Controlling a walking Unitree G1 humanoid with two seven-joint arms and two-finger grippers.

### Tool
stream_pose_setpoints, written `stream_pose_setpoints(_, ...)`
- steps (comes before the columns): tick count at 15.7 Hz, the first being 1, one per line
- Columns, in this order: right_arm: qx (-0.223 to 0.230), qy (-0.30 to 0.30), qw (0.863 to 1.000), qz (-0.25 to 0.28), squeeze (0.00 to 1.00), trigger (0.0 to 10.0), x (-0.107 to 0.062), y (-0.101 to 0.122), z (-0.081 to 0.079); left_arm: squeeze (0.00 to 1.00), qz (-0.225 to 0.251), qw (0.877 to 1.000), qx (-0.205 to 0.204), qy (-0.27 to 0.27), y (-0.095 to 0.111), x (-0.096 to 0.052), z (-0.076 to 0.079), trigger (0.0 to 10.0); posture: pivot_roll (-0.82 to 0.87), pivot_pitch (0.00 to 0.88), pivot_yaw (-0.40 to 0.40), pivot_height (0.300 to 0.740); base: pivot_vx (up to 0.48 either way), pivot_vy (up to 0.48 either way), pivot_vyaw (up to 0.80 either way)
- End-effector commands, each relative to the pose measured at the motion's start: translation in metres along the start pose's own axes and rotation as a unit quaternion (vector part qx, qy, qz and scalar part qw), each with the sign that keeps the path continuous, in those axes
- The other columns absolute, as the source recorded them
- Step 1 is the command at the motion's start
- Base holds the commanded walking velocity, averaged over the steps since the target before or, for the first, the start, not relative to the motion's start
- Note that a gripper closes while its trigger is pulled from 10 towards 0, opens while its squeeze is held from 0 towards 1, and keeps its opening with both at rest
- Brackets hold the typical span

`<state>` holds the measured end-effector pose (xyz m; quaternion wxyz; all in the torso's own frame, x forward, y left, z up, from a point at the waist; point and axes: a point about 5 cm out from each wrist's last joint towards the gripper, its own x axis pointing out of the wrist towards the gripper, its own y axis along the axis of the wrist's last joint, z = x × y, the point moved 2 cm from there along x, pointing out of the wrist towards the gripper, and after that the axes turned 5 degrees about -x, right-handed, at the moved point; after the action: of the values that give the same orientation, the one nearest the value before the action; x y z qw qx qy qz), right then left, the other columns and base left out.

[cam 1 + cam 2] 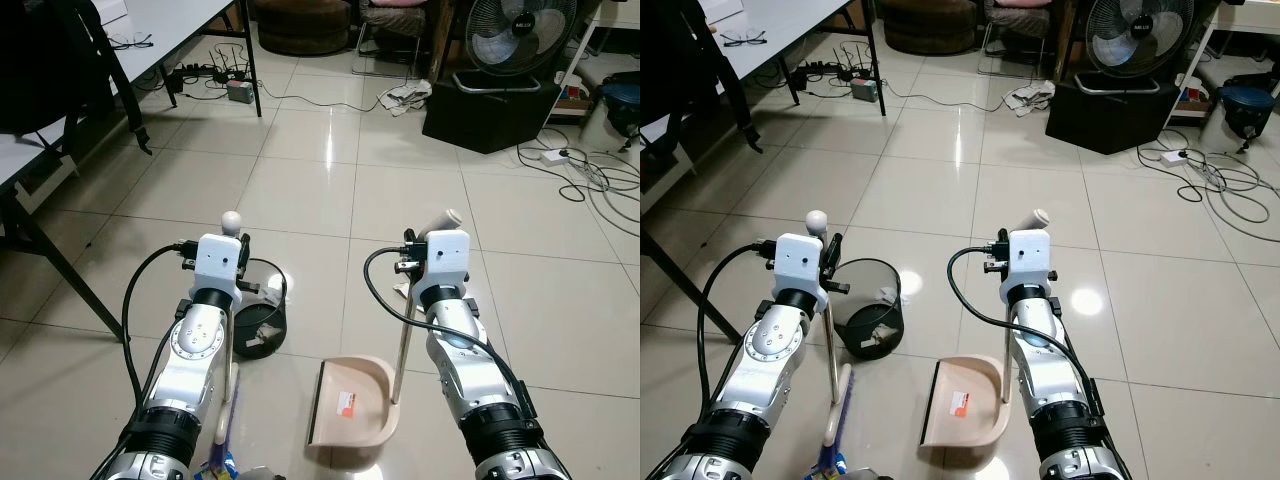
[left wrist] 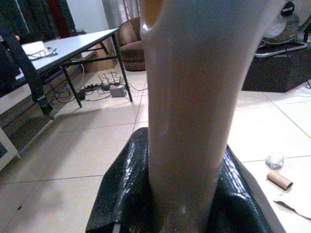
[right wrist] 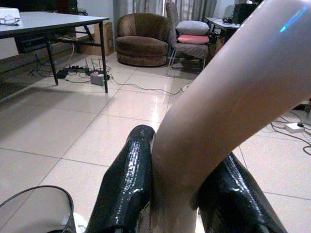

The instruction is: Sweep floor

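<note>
My left gripper (image 1: 239, 258) is shut on the upright beige broom handle (image 1: 231, 219). The broom's head (image 1: 222, 445) rests on the tiles by my left arm. In the left wrist view the handle (image 2: 194, 107) stands between the black fingers (image 2: 121, 194). My right gripper (image 1: 411, 262) is shut on the long handle (image 1: 403, 340) of a beige dustpan (image 1: 352, 402), which sits on the floor between my arms. An orange-and-white sticker is on the pan. A crumpled wad (image 2: 275, 161) and a cardboard tube (image 2: 280, 179) lie on the floor.
A black mesh bin (image 1: 868, 305) with paper inside stands just right of the broom. A table (image 1: 160, 25) and its leg (image 1: 60, 265) run along the left. A fan (image 1: 520, 35) on a black box (image 1: 488, 115), cables (image 1: 590, 180) and a rag (image 1: 405, 97) lie ahead.
</note>
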<state>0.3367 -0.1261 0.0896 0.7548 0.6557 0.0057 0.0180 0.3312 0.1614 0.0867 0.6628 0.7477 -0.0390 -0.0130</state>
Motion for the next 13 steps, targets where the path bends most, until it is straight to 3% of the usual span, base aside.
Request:
stream_pose_setpoints(1, 0.003, -0.003, 1.0, 0.026, 0.0, 10.0, 0.0048, 0.0113, -0.0008, 0.0, 0.017, 1.0, 0.009, -0.002, 0.0082, 0.0042, -0.0011, 10.0, -0.03, 0.0, 0.044, 0.74, 0.0, 0.0, 0.0)
stream_pose_setpoints(13, -0.002, 0.002, 1.0, 0.03, 0.0, 10.0, 0.0046, 0.0119, -0.0025, 0.0, 0.014, 1.0, -0.002, -0.014, 0.0073, 0.0036, 0.002, 10.0, -0.03, 0.0, 0.047, 0.74, 0.0, 0.0, 0.0)
